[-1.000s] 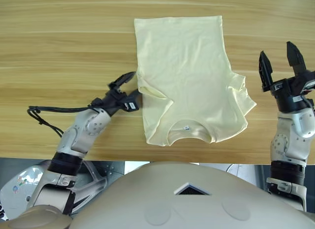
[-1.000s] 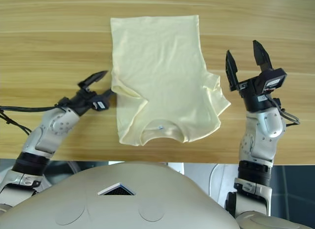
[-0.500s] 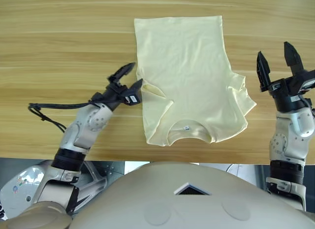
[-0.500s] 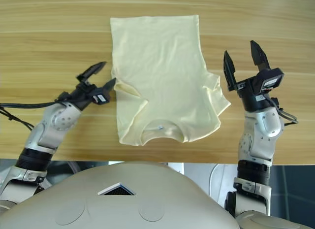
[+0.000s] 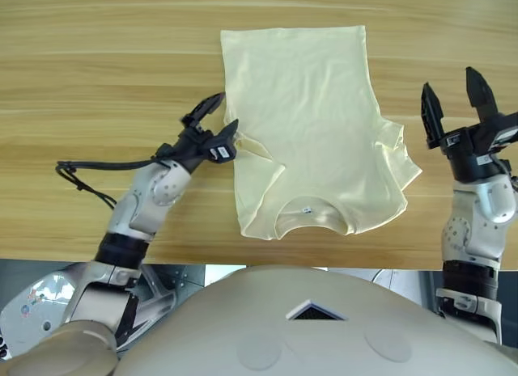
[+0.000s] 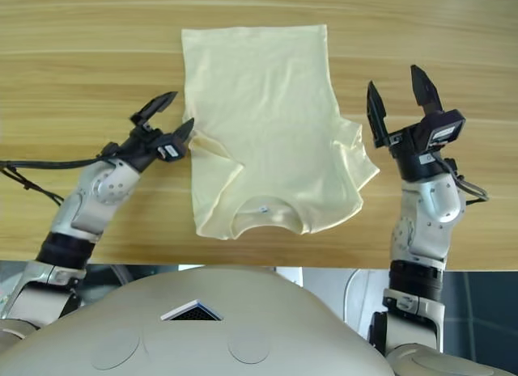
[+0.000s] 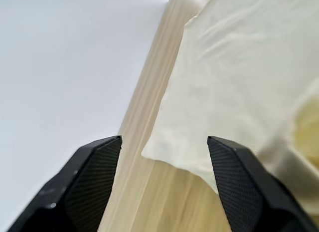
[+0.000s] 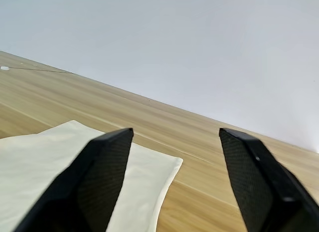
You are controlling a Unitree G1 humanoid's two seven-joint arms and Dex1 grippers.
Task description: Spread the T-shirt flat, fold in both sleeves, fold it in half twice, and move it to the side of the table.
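collar label (image 5: 307,208) unreadably small, table (image 5: 97,69) cropped

Bright, even light falls on the bench (image 5: 97,52). Only soft, faint shadows lie under the left pincer (image 5: 225,111) and along the T-shirt (image 5: 307,109) edge just beside it.

A pale yellow short-sleeved fabric T-shirt (image 5: 303,125) lay flat on the light wooden table (image 5: 97,77), about midway along it, running lengthwise from front to back. Its collar (image 5: 312,218) faced the table's near edge and lay close to it, with a small white label (image 5: 306,208) showing inside the neck. Its straight hem (image 5: 293,32) pointed to the table's far side. The left sleeve (image 5: 257,154) was turned in over the body as a creased flap. The right sleeve (image 5: 398,154) stuck out toward the table's right end, wrinkled near the shoulder. The body lay mostly smooth.
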